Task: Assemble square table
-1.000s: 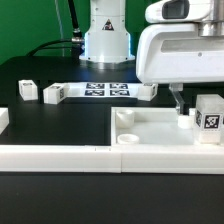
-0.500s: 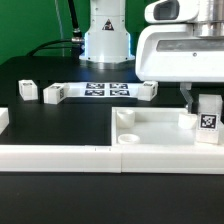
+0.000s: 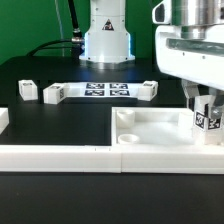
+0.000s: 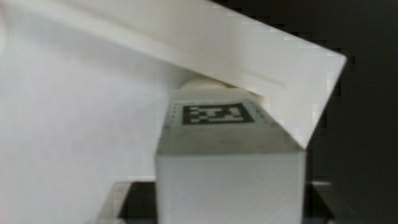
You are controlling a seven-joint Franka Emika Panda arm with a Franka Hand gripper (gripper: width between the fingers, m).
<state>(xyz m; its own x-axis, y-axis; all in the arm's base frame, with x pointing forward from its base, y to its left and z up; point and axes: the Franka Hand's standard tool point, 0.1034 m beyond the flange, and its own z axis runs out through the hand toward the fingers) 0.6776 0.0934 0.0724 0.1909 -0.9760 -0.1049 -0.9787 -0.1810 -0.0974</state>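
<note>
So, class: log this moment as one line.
claw: shut on leg | leg: upright at tabletop, exterior view's right | seated: cannot tell

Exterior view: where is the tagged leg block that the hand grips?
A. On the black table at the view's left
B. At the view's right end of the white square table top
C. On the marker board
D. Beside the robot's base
B: the hand is closed on the leg block at the exterior view's right end of the square table top; whether it touches the top cannot be told.
</note>
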